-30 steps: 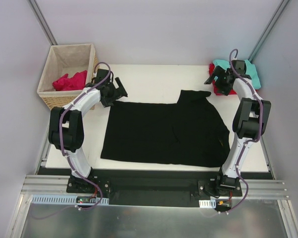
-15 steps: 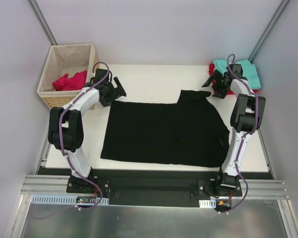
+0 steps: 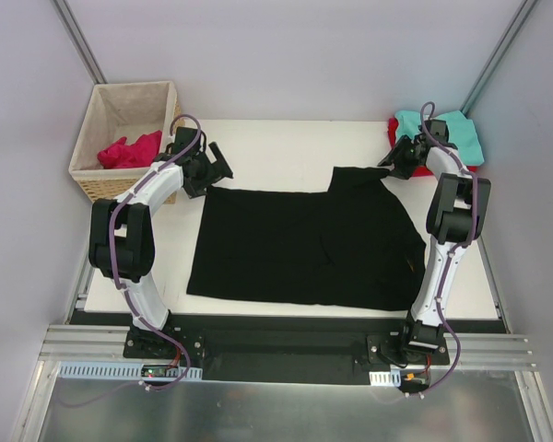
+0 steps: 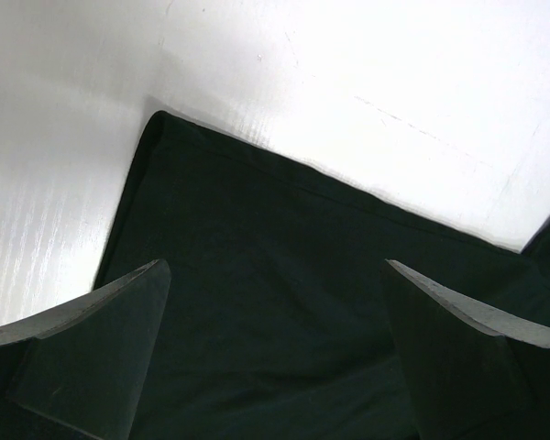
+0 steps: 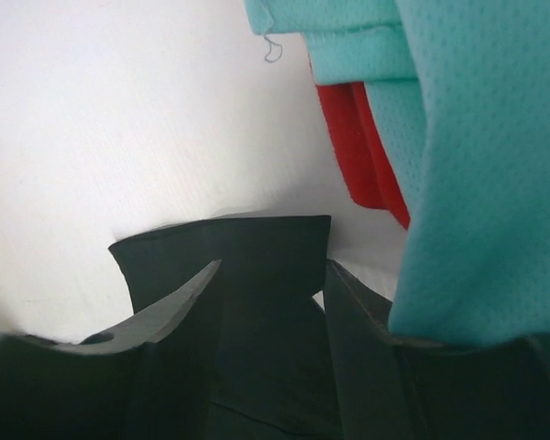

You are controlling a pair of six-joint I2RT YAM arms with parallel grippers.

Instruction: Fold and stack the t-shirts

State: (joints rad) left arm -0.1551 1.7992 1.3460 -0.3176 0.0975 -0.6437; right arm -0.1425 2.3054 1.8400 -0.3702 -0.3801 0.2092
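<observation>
Over the black t-shirt left jaws gape wide; right jaws straddle its sleeve, grip uncertain.

Through the left wrist camera I see the left gripper with its jaws spread wide. One dark finger fills the lower left corner of the frame and the other fills the lower right, with nothing between them. Beyond them lies the black t-shirt, flat on the white table. Its corner points to the upper left. One hemmed edge runs down to the right and the other drops toward the lower left. At the right edge I make out more black cloth rising.
</observation>
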